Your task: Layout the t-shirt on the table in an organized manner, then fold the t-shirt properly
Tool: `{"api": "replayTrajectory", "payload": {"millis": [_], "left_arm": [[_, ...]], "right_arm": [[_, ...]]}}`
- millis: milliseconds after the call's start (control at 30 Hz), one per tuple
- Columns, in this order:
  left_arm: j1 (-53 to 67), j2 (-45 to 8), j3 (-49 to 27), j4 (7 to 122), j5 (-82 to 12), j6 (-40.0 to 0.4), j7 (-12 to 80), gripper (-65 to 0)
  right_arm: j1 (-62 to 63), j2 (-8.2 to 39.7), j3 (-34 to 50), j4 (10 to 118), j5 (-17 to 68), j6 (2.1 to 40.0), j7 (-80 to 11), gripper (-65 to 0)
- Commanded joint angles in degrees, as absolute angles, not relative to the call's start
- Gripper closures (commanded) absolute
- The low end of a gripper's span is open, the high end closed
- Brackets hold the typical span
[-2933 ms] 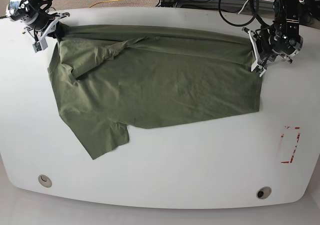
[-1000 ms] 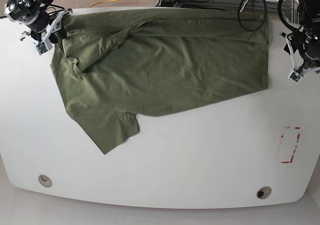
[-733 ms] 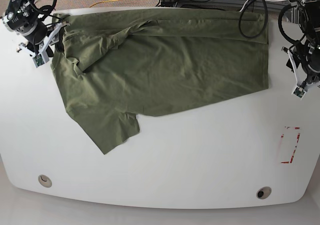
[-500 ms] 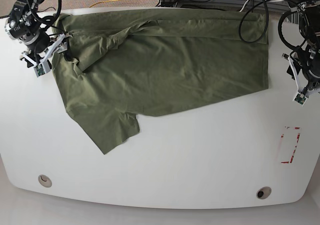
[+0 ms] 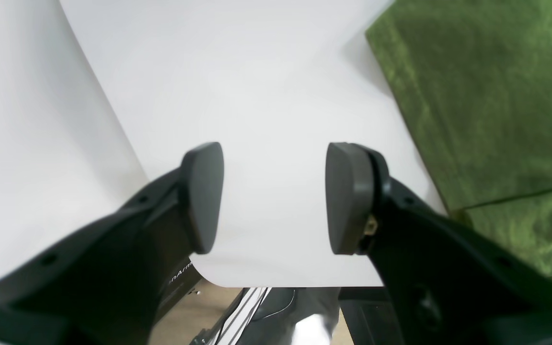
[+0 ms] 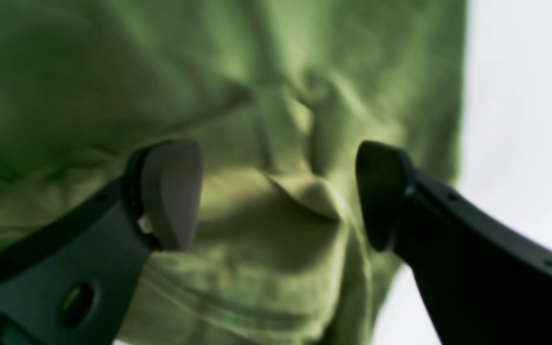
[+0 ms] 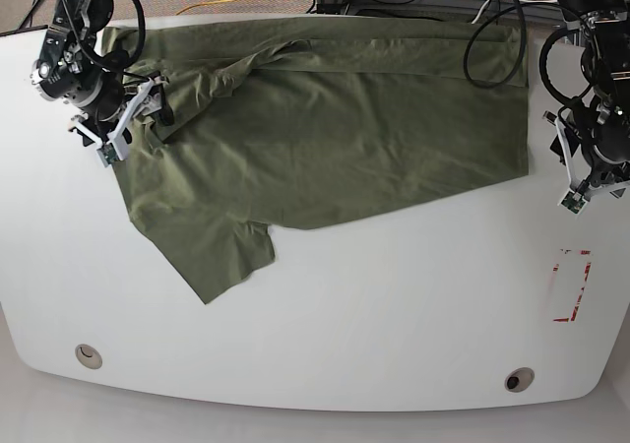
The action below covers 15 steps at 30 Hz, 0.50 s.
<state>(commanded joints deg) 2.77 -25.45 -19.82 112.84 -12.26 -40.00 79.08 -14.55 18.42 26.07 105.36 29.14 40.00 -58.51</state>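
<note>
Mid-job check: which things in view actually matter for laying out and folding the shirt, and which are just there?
Part of the job:
- olive-green short-sleeved cotton t-shirt
- glossy white table
- left gripper, open
- right gripper, open

Just lying about:
- red tape rectangle
- two round grommet holes
- black cables

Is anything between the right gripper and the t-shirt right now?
Nothing visible. The right gripper hangs open directly over wrinkled fabric of the t-shirt, with only air between its fingers and the cloth.
</note>
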Motion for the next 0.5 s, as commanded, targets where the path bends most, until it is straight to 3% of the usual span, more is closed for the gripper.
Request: {"api": "replayTrajectory", "payload": {"millis": [167,300,500], "left_arm": [[2.86,-25.45,-19.82,112.48,-12.26,-40.0,76.7,-31.2],[2.95,-25.45,-19.82,112.48,-12.26,-40.0,76.0,-31.2],[3.03,-25.63,-19.82,112.4,-12.26,-40.0,75.74,-31.2]], "right_arm": [[-14.46,16.48,24.13,105.27,28.7,40.0,-58.51,-45.8],[-14.46,16.22,24.13,104.48,28.7,40.0,-58.51,-37.3],[-13.23,16.22,24.13,99.38,29.14,40.0,-58.42,-5.9]]}}
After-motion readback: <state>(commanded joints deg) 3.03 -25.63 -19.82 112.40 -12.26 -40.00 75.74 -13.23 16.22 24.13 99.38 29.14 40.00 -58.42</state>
